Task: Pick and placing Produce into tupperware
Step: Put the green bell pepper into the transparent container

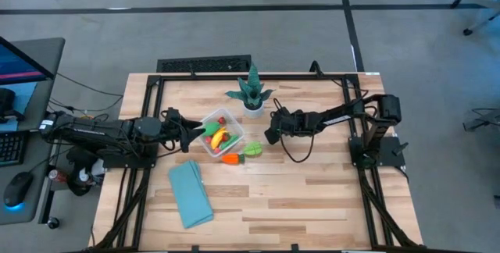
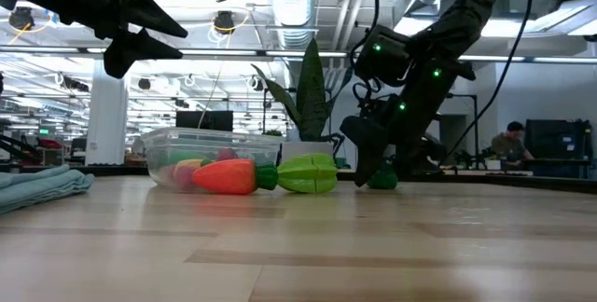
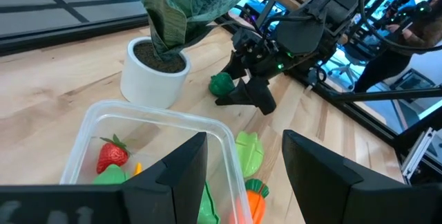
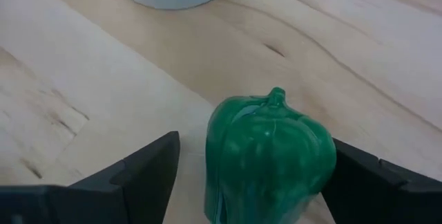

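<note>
Right hand [image 4: 242, 175] sat low on the counter [image 1: 312, 198], fingers apart around a green pepper [image 4: 266, 158]. Left hand [image 3: 242, 175] hovered with fingers apart over the tupperware [image 3: 90, 124].

right gripper [image 1: 269, 135] low at table, fingers [image 4: 148, 165] spread; left gripper [image 1: 190, 137] raised, fingers parted.

- A spiky green plant in a white pot [image 1: 252, 97] stands near the table's twelve o'clock edge.
- A folded light-blue cloth [image 1: 190, 194] lies flat towards seven o'clock.
- The wooden table [image 1: 312, 198] is pale.
</note>
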`<state>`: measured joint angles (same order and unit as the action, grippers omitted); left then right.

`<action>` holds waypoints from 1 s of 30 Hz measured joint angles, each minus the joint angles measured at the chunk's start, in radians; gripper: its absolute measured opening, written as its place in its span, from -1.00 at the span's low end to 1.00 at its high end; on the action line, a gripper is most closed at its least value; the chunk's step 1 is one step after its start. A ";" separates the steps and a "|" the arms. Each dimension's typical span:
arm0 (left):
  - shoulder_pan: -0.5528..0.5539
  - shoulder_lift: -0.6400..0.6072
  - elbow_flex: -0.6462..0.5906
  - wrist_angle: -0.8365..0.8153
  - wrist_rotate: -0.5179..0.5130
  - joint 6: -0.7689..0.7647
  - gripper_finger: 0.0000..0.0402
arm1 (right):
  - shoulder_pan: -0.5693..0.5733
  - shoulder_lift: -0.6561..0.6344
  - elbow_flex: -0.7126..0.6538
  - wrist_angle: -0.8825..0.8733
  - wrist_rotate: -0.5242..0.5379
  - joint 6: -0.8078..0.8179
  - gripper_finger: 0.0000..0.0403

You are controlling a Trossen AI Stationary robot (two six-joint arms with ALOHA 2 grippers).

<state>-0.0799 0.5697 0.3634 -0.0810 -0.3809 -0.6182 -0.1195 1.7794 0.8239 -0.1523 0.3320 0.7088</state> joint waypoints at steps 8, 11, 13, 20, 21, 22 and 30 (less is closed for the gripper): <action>0.000 0.000 0.000 -0.005 0.000 0.000 -0.11 | 0.021 0.002 0.044 -0.098 -0.014 0.005 0.50; 0.000 0.000 0.000 -0.006 0.000 0.000 -0.11 | 0.028 0.003 0.051 -0.110 -0.014 0.005 0.50; 0.000 0.000 0.000 -0.006 0.000 0.001 -0.11 | 0.030 0.003 0.051 -0.110 -0.013 0.005 0.50; 0.000 0.000 0.000 -0.005 0.000 0.006 -0.11 | 0.029 0.003 0.051 -0.108 0.012 0.002 0.50; 0.000 0.000 0.000 -0.005 0.000 0.006 -0.11 | 0.029 0.003 0.051 -0.107 0.013 0.002 0.50; 0.000 0.000 0.000 -0.005 0.000 0.006 -0.11 | 0.029 0.003 0.051 -0.107 0.015 0.002 0.50; 0.000 0.000 0.000 -0.005 0.000 0.006 -0.11 | 0.029 0.003 0.051 -0.103 0.026 0.002 0.39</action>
<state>-0.0799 0.5697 0.3634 -0.0864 -0.3805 -0.6125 -0.0910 1.7821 0.8753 -0.2553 0.3582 0.7105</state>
